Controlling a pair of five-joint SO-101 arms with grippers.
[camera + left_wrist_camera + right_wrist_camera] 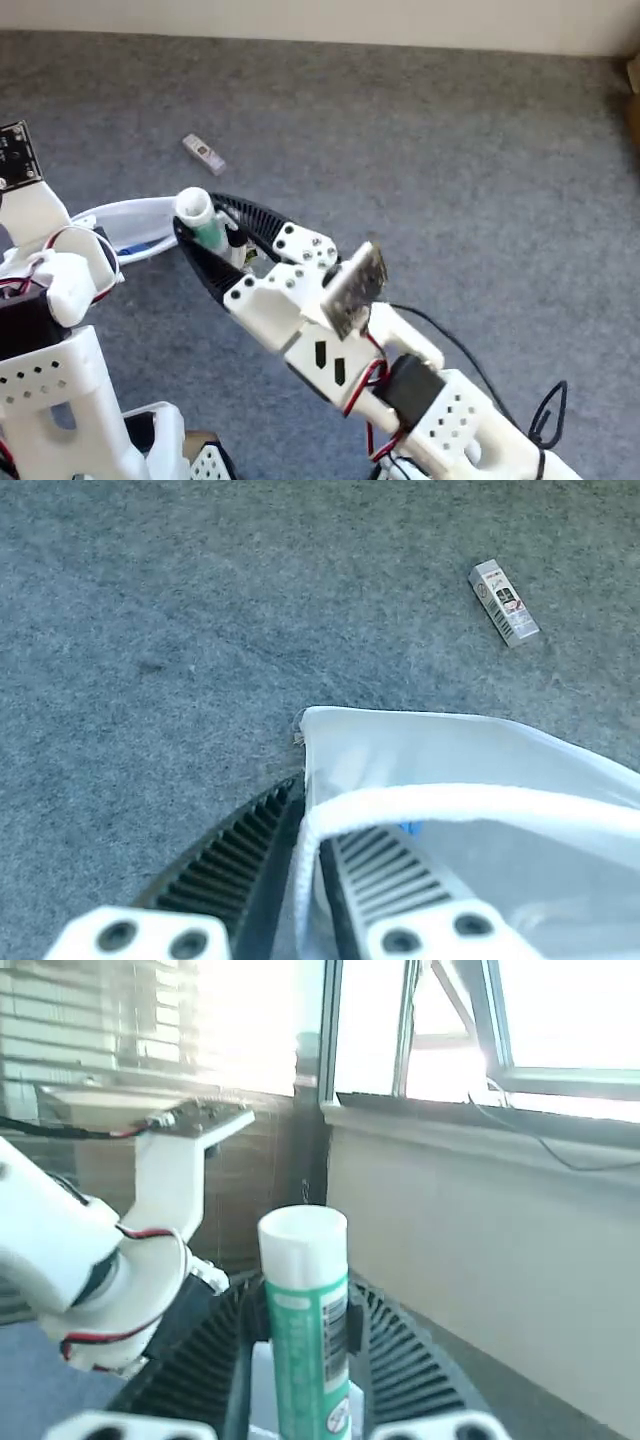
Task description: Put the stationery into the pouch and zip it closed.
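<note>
Right gripper (300, 1295) clamps white-capped, green-labelled glue stick (308, 1345); label print illegible. Left gripper (312, 815) pinches pouch (440, 755) edge.

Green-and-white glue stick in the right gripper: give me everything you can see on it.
The green-and-white glue stick is a plastic-looking cylinder: white cap on, green body with a printed label. It is clamped between the black ribbed fingers of the right gripper, standing across them, cap end jutting above the fingertips. It is held off the grey carpet, beside the end of the white translucent pouch; whether it touches the pouch cannot be told.
</note>
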